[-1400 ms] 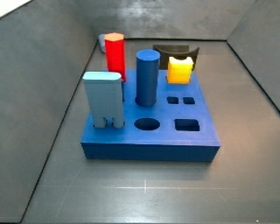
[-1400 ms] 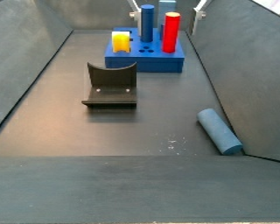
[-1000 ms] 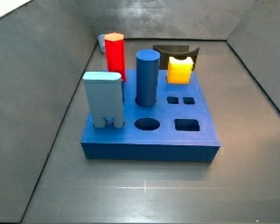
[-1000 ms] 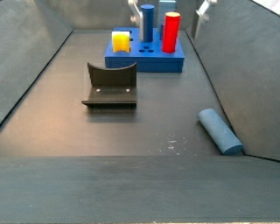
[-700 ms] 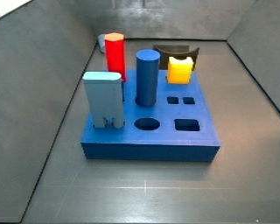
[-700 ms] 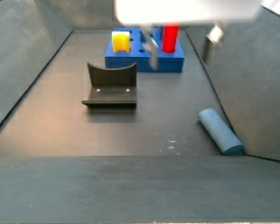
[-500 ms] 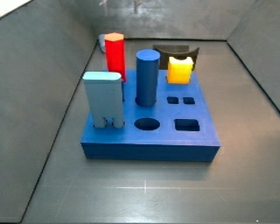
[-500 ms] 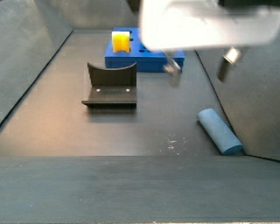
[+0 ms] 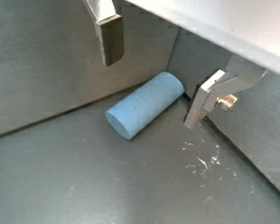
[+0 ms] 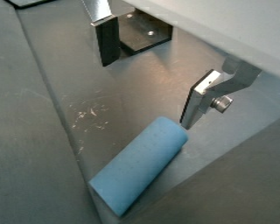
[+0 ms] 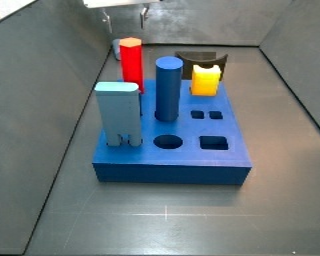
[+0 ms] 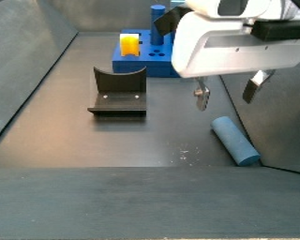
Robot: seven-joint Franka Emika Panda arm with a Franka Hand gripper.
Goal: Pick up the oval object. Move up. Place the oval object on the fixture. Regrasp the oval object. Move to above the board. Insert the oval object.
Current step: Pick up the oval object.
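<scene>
The oval object (image 12: pixel 235 141) is a pale grey-blue peg lying on its side on the floor by the right wall, also in both wrist views (image 9: pixel 145 105) (image 10: pixel 136 166). My gripper (image 12: pixel 227 94) hangs open just above its far end, with nothing between the fingers (image 9: pixel 109 39). In the wrist views my gripper (image 9: pixel 157 74) (image 10: pixel 154 79) straddles the peg's end without touching it. The black fixture (image 12: pixel 119 92) (image 10: pixel 143 33) stands empty to the left. The blue board (image 11: pixel 176 140) sits at the far end, partly hidden behind my hand in a side view (image 12: pixel 142 66).
On the board stand a red peg (image 11: pixel 131 62), a dark blue cylinder (image 11: pixel 168 88), a light blue block peg (image 11: pixel 117 112) and a yellow piece (image 11: pixel 206 78). Grey walls (image 12: pixel 280 112) close in the floor, and the right one runs right beside the oval object.
My gripper has come from the far end near the board forward and down, and now hangs over the oval object. The peg, the fixture and the board have not moved.
</scene>
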